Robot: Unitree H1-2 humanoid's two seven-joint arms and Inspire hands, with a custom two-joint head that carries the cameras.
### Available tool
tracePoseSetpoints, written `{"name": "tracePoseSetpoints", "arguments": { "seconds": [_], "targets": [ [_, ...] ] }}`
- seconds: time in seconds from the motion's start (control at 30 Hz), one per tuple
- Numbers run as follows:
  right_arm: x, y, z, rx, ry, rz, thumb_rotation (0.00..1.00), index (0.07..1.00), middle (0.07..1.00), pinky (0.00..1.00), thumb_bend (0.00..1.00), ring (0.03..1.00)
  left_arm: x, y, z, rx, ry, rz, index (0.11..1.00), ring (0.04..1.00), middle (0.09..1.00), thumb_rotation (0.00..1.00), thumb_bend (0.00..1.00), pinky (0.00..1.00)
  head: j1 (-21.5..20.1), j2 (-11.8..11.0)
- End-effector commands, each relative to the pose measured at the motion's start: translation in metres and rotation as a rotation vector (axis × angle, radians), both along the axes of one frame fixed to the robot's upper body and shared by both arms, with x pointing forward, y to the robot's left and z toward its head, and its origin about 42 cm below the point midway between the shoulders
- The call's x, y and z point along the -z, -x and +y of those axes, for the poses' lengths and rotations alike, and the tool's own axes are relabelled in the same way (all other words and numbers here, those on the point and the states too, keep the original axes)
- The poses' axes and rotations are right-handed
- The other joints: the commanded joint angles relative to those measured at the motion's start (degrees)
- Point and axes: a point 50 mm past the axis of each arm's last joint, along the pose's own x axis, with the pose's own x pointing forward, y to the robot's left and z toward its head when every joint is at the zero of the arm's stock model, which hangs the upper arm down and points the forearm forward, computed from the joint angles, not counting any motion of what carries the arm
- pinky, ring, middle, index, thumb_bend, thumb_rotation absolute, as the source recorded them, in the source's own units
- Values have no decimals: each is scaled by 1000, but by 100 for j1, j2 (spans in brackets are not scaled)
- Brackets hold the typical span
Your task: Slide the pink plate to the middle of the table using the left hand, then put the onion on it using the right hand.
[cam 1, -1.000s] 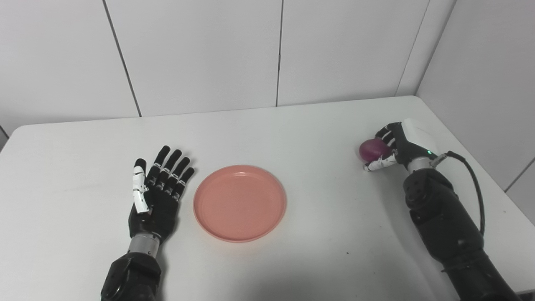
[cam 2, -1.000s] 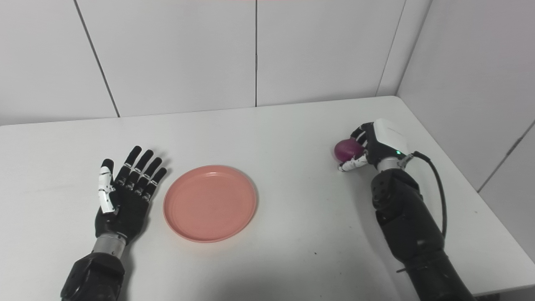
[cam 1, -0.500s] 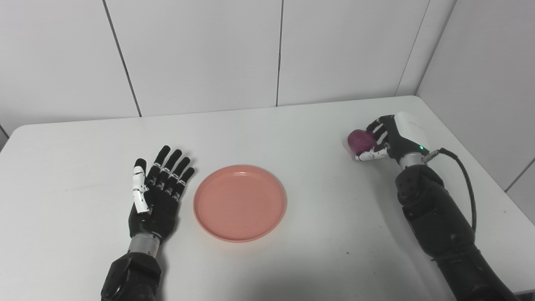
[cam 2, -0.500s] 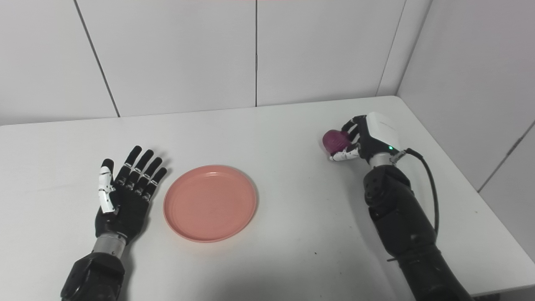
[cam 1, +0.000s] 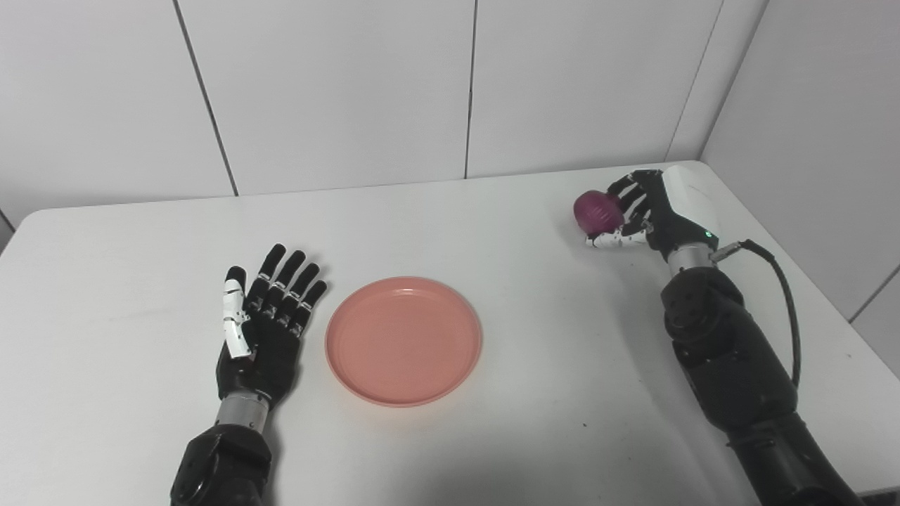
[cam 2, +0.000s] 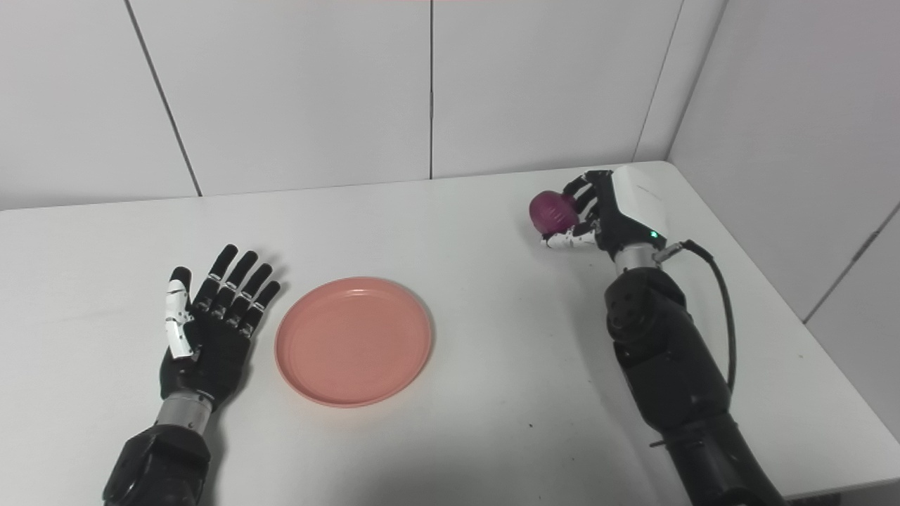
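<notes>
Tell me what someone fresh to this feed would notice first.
Probably the pink plate, alone near the middle of the white table, nothing on it. Next, the purple onion gripped in the right robot hand toward the far right corner. The left robot hand lies flat and open just left of the plate.

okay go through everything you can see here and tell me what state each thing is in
pink plate: empty, flat on the table, near the middle.
onion: held in the right hand, off the table.
right hand: shut on the onion, raised.
left hand: open, fingers spread, beside the plate, not touching it.
</notes>
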Motion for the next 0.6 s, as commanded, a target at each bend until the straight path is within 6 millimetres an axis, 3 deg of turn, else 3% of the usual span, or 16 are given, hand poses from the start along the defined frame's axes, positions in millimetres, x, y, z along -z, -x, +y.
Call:
{"name": "tracePoseSetpoints", "arguments": {
  "seconds": [0.0,0.57],
  "targets": [
    [-32,-5,8,-53,27,-110,129,485,466,329,515,405,15,8,4,-15,-19,73,879,876,889,1000,384,884,3,8],
    [-54,9,98,-278,49,-160,133,486,488,320,517,412,15,8,-6,-12,-19,60,877,876,888,1000,389,881,327,-5]
  ]
}}
